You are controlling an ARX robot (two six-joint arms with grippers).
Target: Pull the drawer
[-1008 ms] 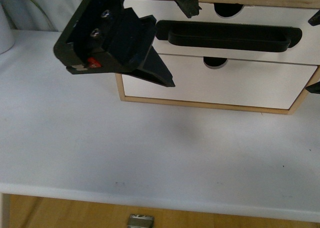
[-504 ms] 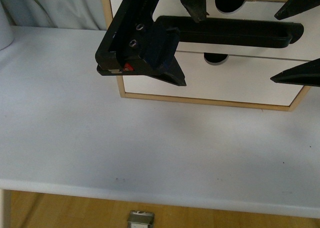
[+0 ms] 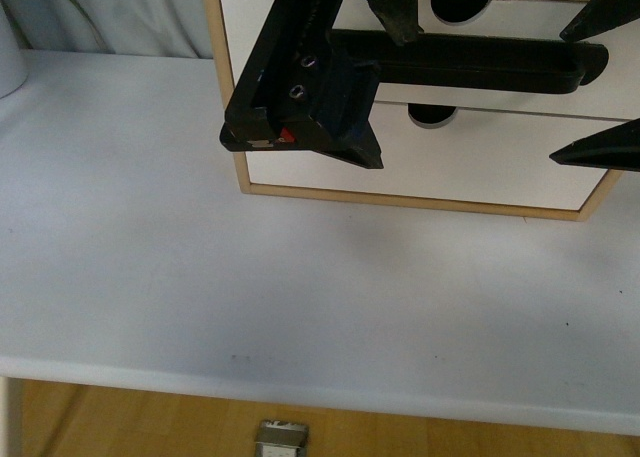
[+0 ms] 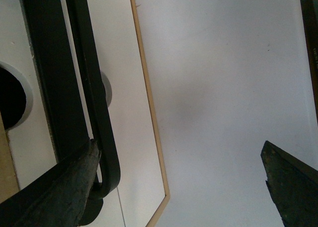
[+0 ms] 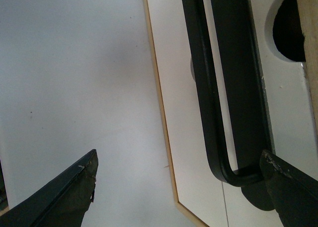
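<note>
The drawer (image 3: 530, 27) is the upper white front of a wood-framed unit, with a half-round notch (image 3: 460, 7) and a long black bar handle (image 3: 470, 65). My left gripper (image 3: 392, 102) hangs open in front of the handle's left end, one finger above the bar and one below. In the left wrist view the handle (image 4: 92, 103) curves round beside one finger (image 4: 54, 192); whether they touch I cannot tell. My right gripper (image 3: 558, 97) is open at the handle's right end. In the right wrist view the handle's end (image 5: 206, 88) lies next to one finger (image 5: 293, 187).
Below it sits a plain white drawer (image 3: 480, 162) with its own notch and no handle. The unit stands at the back of a white table (image 3: 200, 257). A white vessel (image 3: 8, 57) is at the far left. The table's front edge runs low, with wood floor (image 3: 150, 427) beyond.
My left gripper has moved right and in toward the handle's left end. The right gripper's fingers have come into view at the handle's right end.
</note>
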